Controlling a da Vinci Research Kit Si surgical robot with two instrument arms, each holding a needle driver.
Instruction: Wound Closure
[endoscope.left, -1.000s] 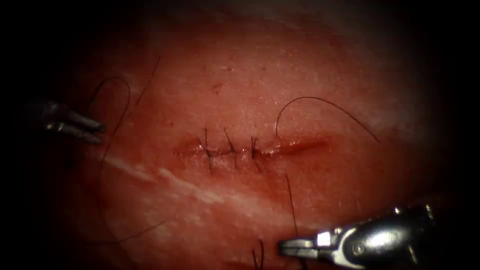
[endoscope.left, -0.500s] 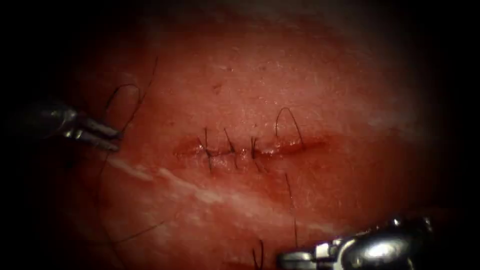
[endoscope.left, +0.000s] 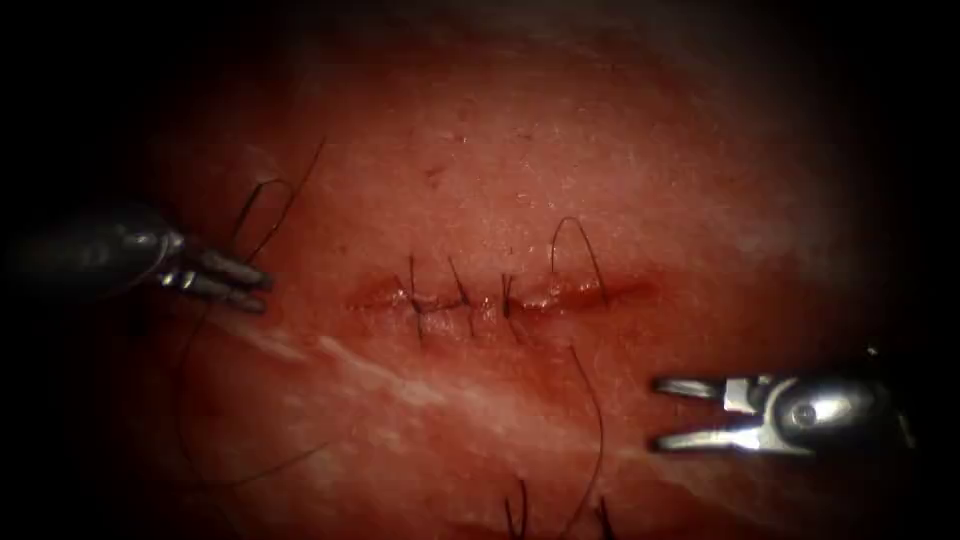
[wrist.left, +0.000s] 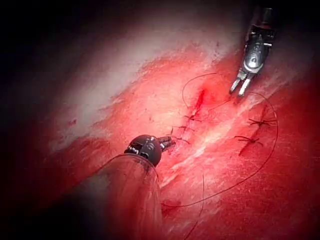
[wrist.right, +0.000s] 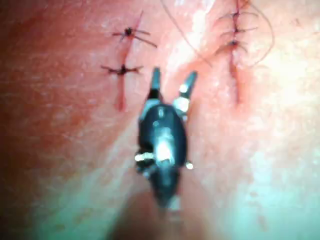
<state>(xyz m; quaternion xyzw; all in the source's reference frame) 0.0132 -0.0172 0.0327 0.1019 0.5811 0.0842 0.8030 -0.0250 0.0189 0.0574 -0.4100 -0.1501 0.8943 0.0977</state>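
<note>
Plainly, the left gripper (endoscope.left: 258, 290) sits well left of the cut (endoscope.left: 590, 292), its jaws drawn together on the thread (endoscope.left: 598, 420); a small dark loop rises from their tip toward the far side. The right gripper (endoscope.left: 658, 413) hovers near and to the right of the cut with its jaws spread wide and nothing between them. The wrist views show that spread too. Three stitches (endoscope.left: 460, 300) cross the left and middle of the cut, and a low arch of thread (endoscope.left: 575, 240) stands over its unclosed right part, where red fluid (endoscope.left: 620, 290) lies. Another strand curves from just near the cut down to the near edge, ending beside short cut ends (endoscope.left: 520, 510) that the edge clips. Open tissue (endoscope.left: 500, 150) lies far of the cut and between the two tools, leaving each room to move. Darkness swallows the tissue's borders and the left tool's shaft. Which dark curve, if any, is the needle cannot be made out. From the left wrist, a second stitched line (wrist.left: 255, 130) shows below the right gripper's tips.
</note>
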